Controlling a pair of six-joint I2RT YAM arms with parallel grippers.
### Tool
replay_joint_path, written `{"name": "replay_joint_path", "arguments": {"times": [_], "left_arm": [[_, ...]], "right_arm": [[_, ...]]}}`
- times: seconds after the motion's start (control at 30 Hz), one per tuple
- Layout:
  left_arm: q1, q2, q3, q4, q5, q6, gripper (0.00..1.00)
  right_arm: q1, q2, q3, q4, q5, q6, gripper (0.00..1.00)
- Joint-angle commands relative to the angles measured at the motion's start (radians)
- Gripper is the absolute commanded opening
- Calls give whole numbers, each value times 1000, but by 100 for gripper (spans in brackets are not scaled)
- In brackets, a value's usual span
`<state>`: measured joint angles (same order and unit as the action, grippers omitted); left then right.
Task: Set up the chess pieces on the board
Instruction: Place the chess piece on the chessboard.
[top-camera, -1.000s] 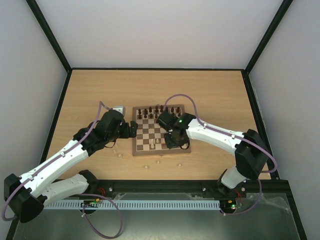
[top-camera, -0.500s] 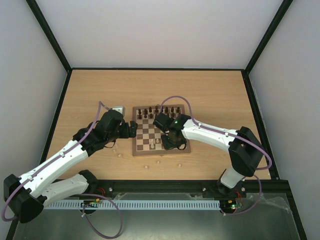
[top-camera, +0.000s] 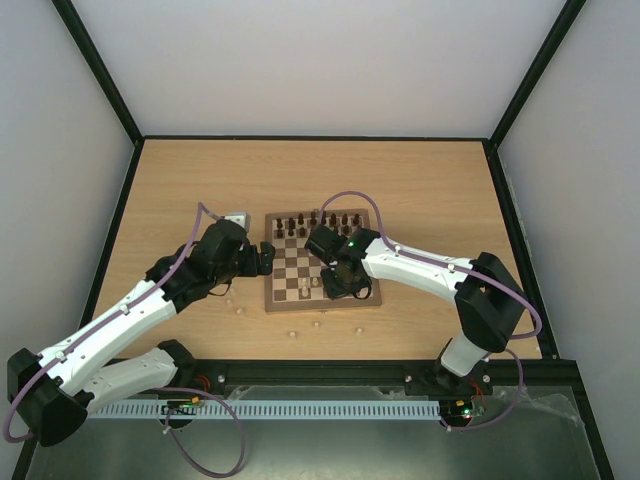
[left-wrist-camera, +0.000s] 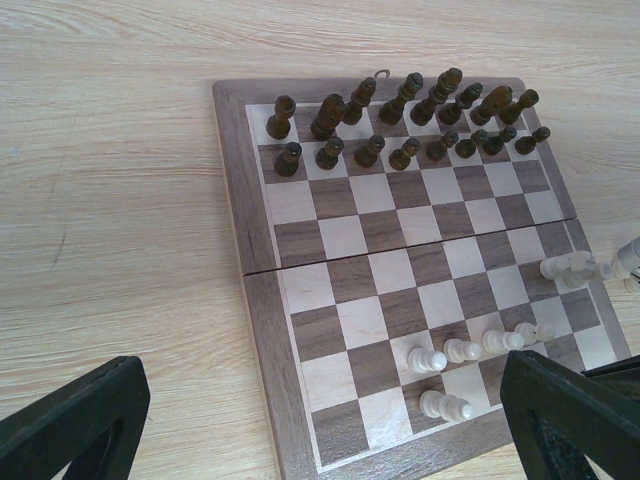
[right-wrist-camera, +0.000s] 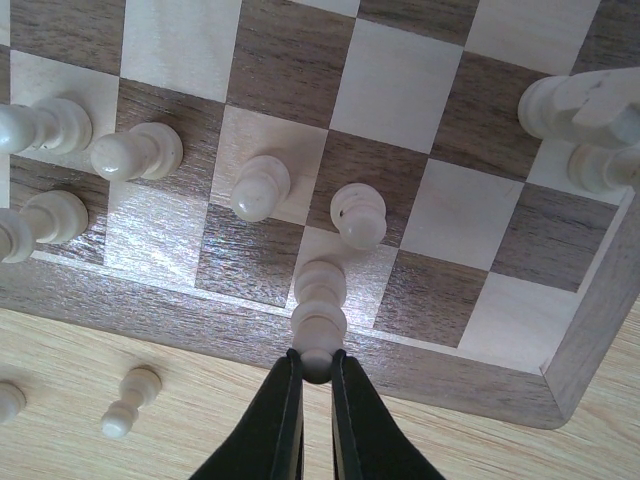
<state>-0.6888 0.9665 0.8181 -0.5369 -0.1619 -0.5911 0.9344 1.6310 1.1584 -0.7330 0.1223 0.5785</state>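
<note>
Shifted slightly left since a second ago, the right arm (top-camera: 420, 265) leans over the board (top-camera: 295, 306). The left gripper (top-camera: 265, 262) gapes wide at the board's left edge. Dark pieces (left-wrist-camera: 400, 130) fill its two far rows. The right gripper (right-wrist-camera: 315, 375) pinches a cream piece (right-wrist-camera: 320, 300) at an edge-row square.

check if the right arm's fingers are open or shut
Shut on a pale cream turned wooden chess piece: in the right wrist view both black fingers press against its top knob.

White arms (top-camera: 110, 330), black joints (top-camera: 495, 310), purple cables (top-camera: 350, 193)
</note>
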Motion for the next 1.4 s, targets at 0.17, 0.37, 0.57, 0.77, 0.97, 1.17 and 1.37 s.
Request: {"name": "replay_joint_path", "arguments": {"times": [0.17,0.37,0.57,0.77,0.97,1.17,1.37], "left_arm": [[6,-12,0,-7,-5,1,99],[6,-12,0,-5,-5,1,99],[6,-9,0,-7,-4,2,99],[6,-6,1,-7,-3,1,99],[6,-6,1,-6,-3,1,99],[6,-5,1,-5,-4,1,99],[6,-2,0,-4,2,2,99]], "right_arm": [[4,8,8,-38,13,-5,6],[4,-5,-2,-43,14,0,6],[4,-16,-13,-49,14,4,6],[4,-35,-29,-50,13,12,6],[4,-36,-37,-45,11,13,7],[3,-37,-33,-40,16,12,16],[4,-66,-30,-29,20,15,32]]}}
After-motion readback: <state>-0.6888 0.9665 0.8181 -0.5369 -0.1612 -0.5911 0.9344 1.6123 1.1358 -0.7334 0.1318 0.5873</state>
